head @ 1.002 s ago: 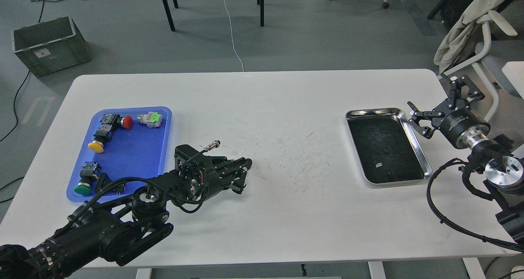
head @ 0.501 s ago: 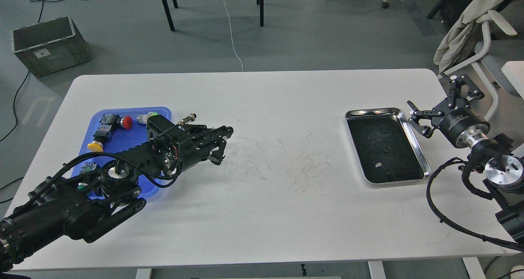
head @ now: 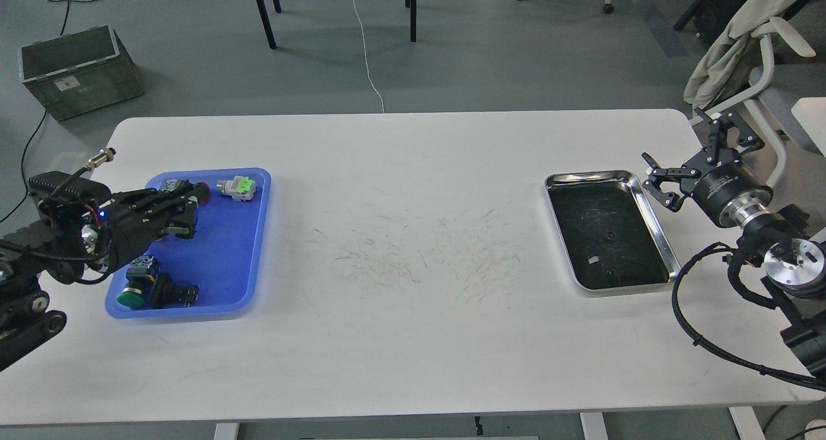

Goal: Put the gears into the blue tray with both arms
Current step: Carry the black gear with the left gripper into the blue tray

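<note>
The blue tray (head: 229,259) lies at the table's left. My left gripper (head: 184,214) hovers over its upper left part, pointing right; its dark fingers blend together, so I cannot see whether anything is between them. A small round mark shows on the dark bottom of the steel tray (head: 658,237) at the right. Just outside that tray's upper right rim, my right gripper (head: 658,183) stands open with nothing in it.
The blue tray holds push-button switches: a grey one with a green top (head: 237,187), a green-capped one (head: 133,293) and a black one (head: 173,291); my left gripper hides others. A small pale scrap (head: 592,259) lies in the steel tray. A chair (head: 761,59) stands past the table's right end.
My left arm has swung left from the table's middle to above the blue tray. My right gripper has kept its place, staying open.
</note>
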{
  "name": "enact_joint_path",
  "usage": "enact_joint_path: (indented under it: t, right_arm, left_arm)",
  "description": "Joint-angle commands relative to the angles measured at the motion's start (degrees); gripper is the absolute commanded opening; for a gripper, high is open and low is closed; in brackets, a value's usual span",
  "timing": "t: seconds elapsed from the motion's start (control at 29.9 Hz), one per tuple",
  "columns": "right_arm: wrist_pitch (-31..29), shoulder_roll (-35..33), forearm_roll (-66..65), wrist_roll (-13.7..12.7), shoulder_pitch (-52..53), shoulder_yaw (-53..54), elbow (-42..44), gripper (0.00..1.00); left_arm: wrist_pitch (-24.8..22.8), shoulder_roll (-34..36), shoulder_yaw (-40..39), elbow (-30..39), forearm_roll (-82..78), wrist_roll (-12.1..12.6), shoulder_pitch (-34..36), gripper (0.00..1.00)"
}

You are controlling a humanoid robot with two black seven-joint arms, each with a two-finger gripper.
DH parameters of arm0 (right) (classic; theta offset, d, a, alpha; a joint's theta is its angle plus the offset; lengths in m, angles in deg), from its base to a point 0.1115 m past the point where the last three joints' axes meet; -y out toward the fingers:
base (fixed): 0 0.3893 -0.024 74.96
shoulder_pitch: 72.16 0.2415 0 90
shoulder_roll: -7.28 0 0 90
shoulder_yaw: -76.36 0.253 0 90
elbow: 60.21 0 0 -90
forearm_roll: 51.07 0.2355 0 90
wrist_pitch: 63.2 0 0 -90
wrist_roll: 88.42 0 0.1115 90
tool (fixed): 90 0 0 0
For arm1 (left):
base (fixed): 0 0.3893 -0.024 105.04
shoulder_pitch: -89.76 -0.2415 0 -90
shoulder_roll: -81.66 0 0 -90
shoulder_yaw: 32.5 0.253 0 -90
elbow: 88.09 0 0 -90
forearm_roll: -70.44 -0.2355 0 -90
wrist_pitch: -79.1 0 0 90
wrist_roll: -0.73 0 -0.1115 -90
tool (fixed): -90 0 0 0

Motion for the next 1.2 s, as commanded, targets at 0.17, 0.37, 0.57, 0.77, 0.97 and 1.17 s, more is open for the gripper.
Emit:
enact_joint_path:
  t: [0.17,0.37,0.57,0.77,0.97,1.17]
  right_arm:
    - [0.0,0.04,-0.07,0.0,-0.06,-0.88,0.06,0.99]
    - [0.0,0.03,-0.16,0.0,0.03,-0.88,0.32,0.99]
    - [0.0,0.04,-0.16,0.0,0.03,-0.97,0.41,0.99]
    - [0.09,0.04,-0.16,0.0,0.03,-0.97,0.41,0.99]
    - [0.09,0.04,-0.16,0.0,0.11,-0.97,0.41,0.99]
    - [0.09,0.04,-0.16,0.0,0.82,-1.05,0.23,0.99]
  left_arm:
    - [0.24,-3.39,0.08,-4.63,-0.13,0.96,-2.61,0.07]
    - [0.24,-8.58,0.17,-12.72,-0.31,0.96,-2.7,0.08]
    - [0.24,-11.84,0.43,-16.24,-0.4,0.96,-2.61,0.11]
    - [0.76,-12.37,2.72,-16.51,0.04,0.96,-1.82,0.4]
    - [1.91,-12.37,2.19,-15.98,0.65,0.61,-0.07,0.88]
    - [2.35,-8.34,1.66,-12.3,3.98,0.34,6.69,0.97]
